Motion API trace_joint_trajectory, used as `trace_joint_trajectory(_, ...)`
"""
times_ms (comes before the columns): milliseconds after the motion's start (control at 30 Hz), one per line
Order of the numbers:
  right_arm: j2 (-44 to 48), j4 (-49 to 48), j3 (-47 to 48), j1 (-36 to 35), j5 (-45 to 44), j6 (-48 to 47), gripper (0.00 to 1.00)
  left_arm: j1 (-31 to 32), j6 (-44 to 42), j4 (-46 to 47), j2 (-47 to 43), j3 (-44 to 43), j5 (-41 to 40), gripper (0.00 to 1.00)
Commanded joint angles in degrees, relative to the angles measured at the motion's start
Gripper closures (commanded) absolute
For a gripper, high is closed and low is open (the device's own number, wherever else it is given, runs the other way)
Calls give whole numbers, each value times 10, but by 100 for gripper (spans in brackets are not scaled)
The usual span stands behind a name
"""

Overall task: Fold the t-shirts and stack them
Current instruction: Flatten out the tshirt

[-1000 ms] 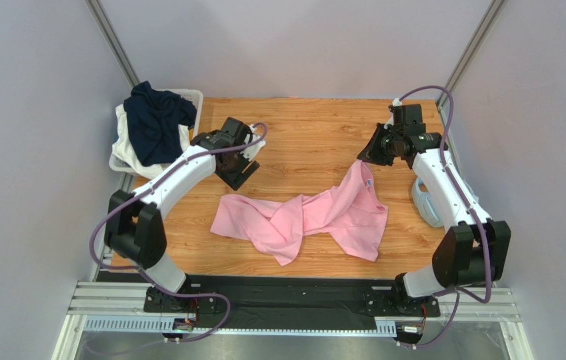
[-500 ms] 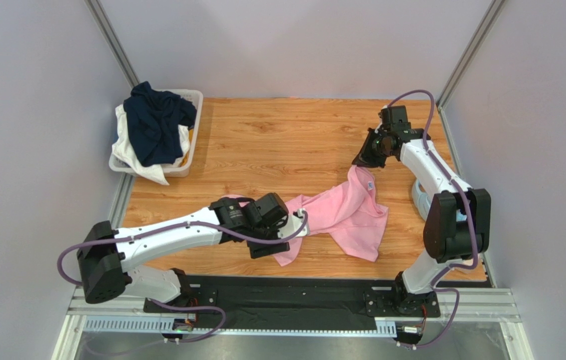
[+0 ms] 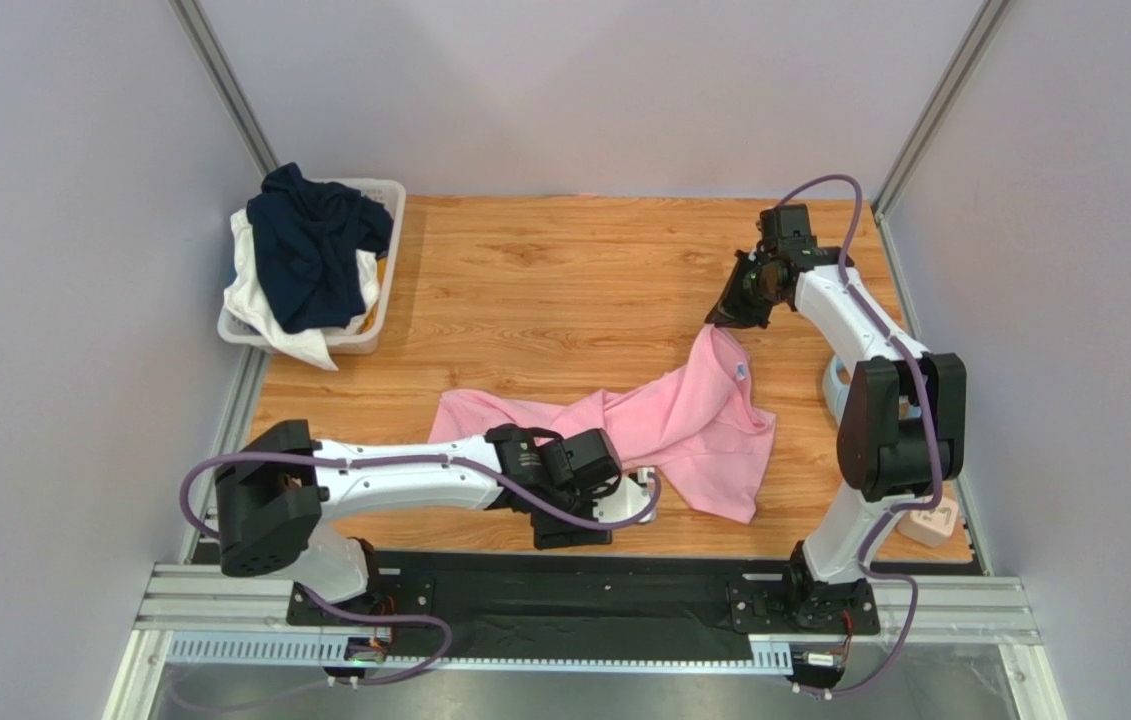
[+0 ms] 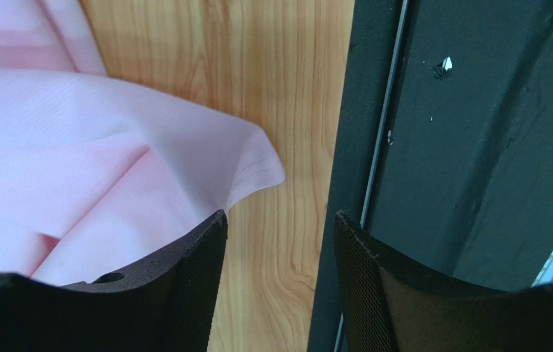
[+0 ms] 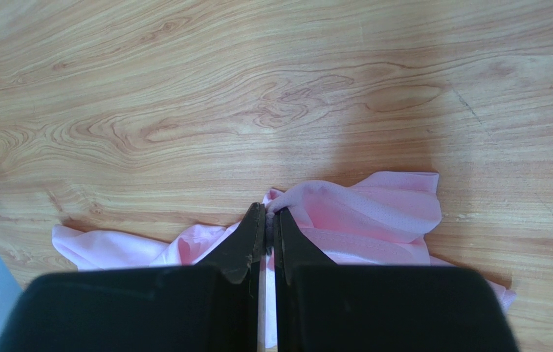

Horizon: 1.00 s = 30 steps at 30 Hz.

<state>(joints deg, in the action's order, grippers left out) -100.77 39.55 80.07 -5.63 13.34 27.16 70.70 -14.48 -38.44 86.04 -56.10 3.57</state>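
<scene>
The light pink t-shirt (image 3: 684,420) lies crumpled across the middle of the table. My right gripper (image 3: 726,312) is shut on its far edge and holds that part raised; in the right wrist view the jaws (image 5: 270,214) pinch a fold of pink cloth (image 5: 375,213). My left gripper (image 3: 594,503) is low at the table's near edge, open. In the left wrist view its fingers (image 4: 198,271) straddle bare wood, with the shirt's near corner (image 4: 250,165) just ahead and to the left, outside the jaws. The dark navy t-shirt (image 3: 308,240) is heaped in the basket.
A white plastic basket (image 3: 383,203) at the back left also holds white cloth (image 3: 263,308). A light blue object (image 3: 834,393) sits at the right edge behind the right arm. A black strip (image 3: 526,570) runs along the table's near edge, right beside my left gripper.
My left arm swung from beside the basket to the table's near edge by the pink shirt's corner, its jaws narrowing slightly. The right gripper kept its hold and moved lower.
</scene>
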Motion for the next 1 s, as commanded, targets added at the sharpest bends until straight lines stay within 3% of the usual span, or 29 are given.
trace_joint_trajectory(0,-7,-14,27,4,-6,-10,100,8,16,31,35,1,19,38)
trace_joint_trajectory(467,15,-15,14,4,6,-16,100,6,7,54,108,-39,-14,39)
trace_joint_trajectory(700,22,-18,5,4,12,-17,100,-29,7,59,129,-52,-11,41)
trace_joint_trajectory(800,24,-21,3,4,16,-16,100,-55,7,65,139,-54,0,46)
trace_joint_trajectory(967,24,-23,3,4,21,-15,100,-79,5,70,165,-64,13,68)
